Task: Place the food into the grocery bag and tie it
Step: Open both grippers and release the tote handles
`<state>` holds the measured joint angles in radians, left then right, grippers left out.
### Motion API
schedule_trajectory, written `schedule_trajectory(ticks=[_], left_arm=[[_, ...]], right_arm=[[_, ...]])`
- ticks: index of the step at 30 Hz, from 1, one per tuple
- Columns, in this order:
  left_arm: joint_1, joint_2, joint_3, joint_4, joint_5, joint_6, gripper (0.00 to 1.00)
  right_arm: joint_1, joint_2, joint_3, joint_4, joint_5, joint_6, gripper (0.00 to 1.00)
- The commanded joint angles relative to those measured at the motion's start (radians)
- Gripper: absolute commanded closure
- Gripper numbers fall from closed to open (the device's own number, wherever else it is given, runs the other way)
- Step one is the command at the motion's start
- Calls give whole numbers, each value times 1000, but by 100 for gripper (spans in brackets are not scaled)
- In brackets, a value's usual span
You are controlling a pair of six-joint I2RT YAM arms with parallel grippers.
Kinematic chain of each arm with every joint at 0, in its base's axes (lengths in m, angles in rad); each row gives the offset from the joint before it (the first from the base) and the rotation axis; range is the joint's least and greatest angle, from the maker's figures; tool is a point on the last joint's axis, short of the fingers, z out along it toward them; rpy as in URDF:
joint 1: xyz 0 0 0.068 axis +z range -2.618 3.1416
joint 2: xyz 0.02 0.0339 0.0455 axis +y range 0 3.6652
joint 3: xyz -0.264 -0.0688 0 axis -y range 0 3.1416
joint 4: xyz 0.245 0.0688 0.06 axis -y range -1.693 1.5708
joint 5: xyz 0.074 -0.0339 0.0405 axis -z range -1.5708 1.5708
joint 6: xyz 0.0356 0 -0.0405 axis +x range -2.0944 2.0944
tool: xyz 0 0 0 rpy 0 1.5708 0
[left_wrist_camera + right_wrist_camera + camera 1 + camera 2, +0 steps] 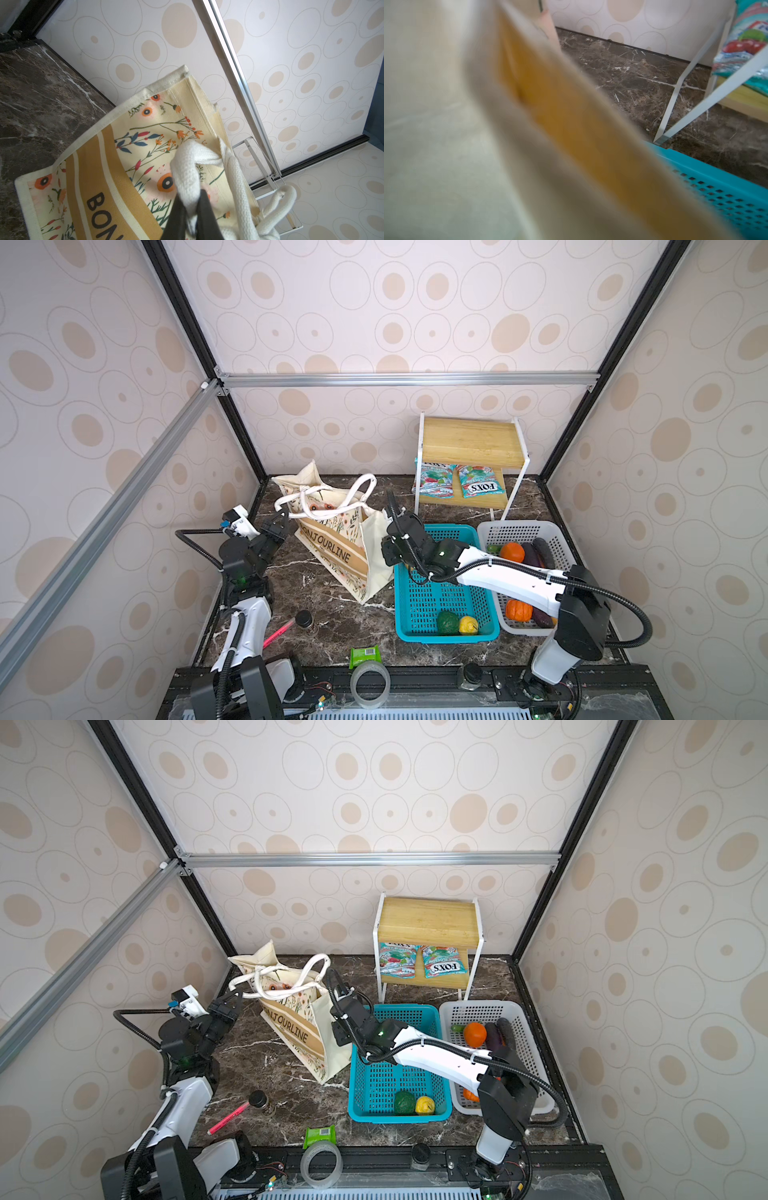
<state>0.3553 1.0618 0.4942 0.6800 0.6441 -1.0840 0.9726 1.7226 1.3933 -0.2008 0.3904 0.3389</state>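
A: So, where does the grocery bag sit?

B: On the dark marble surface, leaning over with its mouth slumped. It is between the left arm and the blue basket, just beside the basket's far corner.

A: How will it handle?

B: Soft canvas, I judge: light, floppy, with no walls that stand by themselves. Pinch a panel and it will likely just fold. The white rope handle looks the better hold, thick and woven, so it should not slip.

A: And the hands?

B: The left hand is clamped tight on that handle, its dark fingers pinching the weave. The right hand is at the bag's side panel near the rim. Its wrist view is filled with blurred canvas, so I cannot tell whether it has any cloth.

A: The food?

B: I cannot see inside the bag. Two glossy snack packets lie on the lower shelf of the bamboo rack. They are probably slippery and crinkly, best taken by a sealed edge. A yellow lemon lies in the blue basket, light and apt to roll, so grip it across the middle.
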Motion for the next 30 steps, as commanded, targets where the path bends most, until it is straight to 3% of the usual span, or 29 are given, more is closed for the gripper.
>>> schedule_trajectory(ticks=[1, 5, 10, 13, 16, 21, 26, 30], left_arm=[[-9, 41, 30, 94, 16, -25, 90], [-36, 116, 13, 236, 39, -84, 89], [-75, 167, 30, 233, -30, -36, 81], [-96, 192, 44, 244, -50, -25, 81], [-123, 206, 52, 272, -52, -27, 66], [-140, 192, 46, 275, -42, -21, 57], [-140, 58, 46, -17, -192, 86, 29], [-140, -56, 90, -219, -261, 186, 20]], right_arm=[[-10, 71, 139, 39, 149, -116, 88], [-42, 186, 274, 56, 194, -227, 89], [-106, 282, 404, 22, 147, -232, 83], [-118, 321, 445, 49, 132, -308, 80], [-118, 349, 458, 115, 144, -396, 78], [-116, 340, 429, 178, 151, -446, 66], [-115, 289, 397, 156, 124, -402, 54], [-104, 211, 352, 140, 98, -375, 36]])
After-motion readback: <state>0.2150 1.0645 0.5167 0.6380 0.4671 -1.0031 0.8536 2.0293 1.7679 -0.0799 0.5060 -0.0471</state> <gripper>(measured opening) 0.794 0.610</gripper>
